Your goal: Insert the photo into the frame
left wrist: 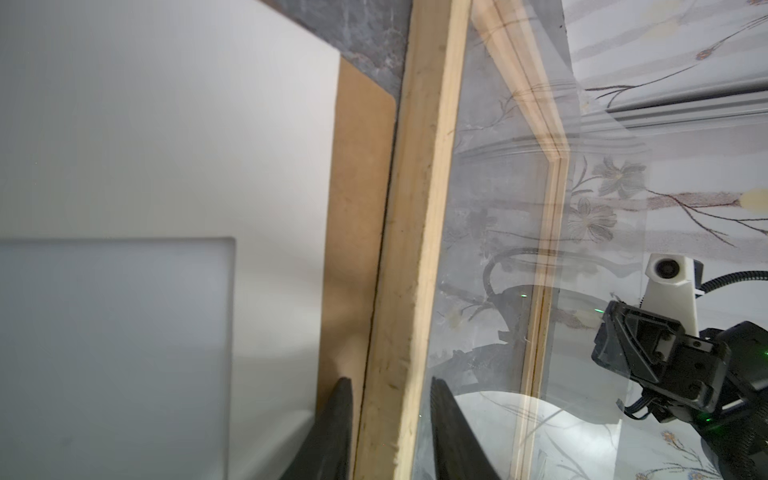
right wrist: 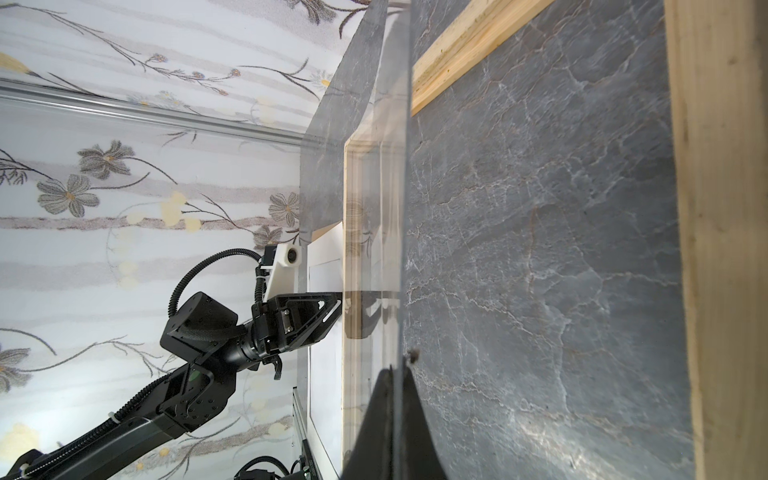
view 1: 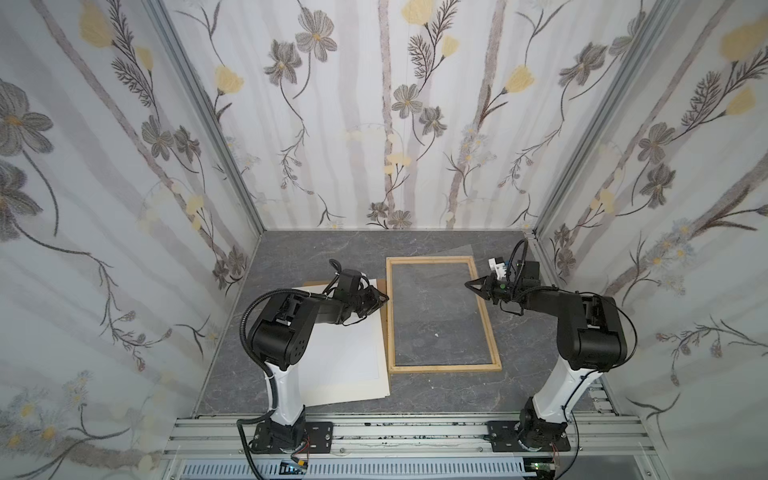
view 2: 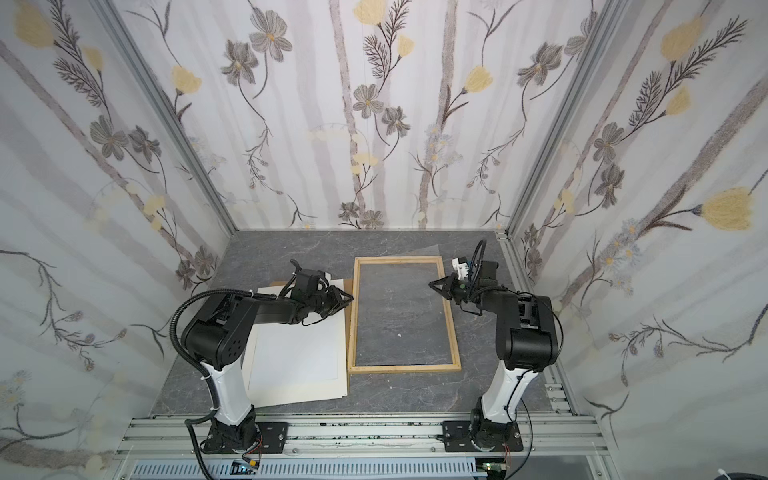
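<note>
The pale wood frame (view 1: 440, 368) (view 2: 405, 368) lies flat on the table's middle. My left gripper (view 1: 384, 298) (view 2: 350, 297) (left wrist: 390, 382) straddles its left rail (left wrist: 419, 208), open, with a thin gap at each finger. The photo (view 1: 345, 357) (view 2: 299, 353) (left wrist: 208, 124) lies plain side up left of the frame, partly under my left arm. My right gripper (view 1: 467, 284) (view 2: 432, 284) (right wrist: 392, 370) is shut on the edge of a clear pane (right wrist: 390, 166) (view 1: 457, 251), which it holds tilted over the frame's right side (right wrist: 723, 249).
A brown hardboard panel (view 1: 385, 332) (left wrist: 361, 166) lies under the photo and butts against the frame's left rail. Patterned walls close in three sides. An aluminium rail (view 1: 415, 432) with both arm bases runs along the front.
</note>
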Controlling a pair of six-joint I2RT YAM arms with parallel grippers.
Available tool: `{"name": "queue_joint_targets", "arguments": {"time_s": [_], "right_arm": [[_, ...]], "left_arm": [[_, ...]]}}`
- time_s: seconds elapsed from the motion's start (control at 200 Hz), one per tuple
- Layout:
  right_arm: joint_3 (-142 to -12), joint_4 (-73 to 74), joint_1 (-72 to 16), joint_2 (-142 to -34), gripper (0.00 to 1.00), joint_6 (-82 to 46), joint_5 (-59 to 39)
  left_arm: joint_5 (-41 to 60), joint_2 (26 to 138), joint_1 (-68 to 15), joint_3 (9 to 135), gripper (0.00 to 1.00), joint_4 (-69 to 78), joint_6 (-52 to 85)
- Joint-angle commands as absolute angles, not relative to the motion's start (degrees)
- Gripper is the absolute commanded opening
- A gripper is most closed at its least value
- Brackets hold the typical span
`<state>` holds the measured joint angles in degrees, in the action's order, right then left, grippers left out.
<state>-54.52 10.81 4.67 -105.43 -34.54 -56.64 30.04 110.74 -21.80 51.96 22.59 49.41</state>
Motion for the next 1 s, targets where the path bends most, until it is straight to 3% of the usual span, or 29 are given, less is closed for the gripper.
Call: {"name": "queue_joint_targets", "arguments": {"time_s": [0.0, 0.27, 0.994], "right_arm": [[-55.3, 10.4, 4.7, -105.9, 0.00, -33.0, -57.5], [-56.0, 8.8, 4.7, -106.4, 0.00, -31.9, -57.0], [-55.6, 8.6, 5.0, -107.5, 0.00, -31.2, -56.2]], "left_arm": [[28.8, 112.0, -22.0, 52.9, 0.28, 23.0, 48.5], [28.2, 112.8, -22.1, 53.3, 0.22, 22.9, 48.5], [28.3, 112.7, -22.2, 52.6, 0.23, 23.5, 48.9]]}}
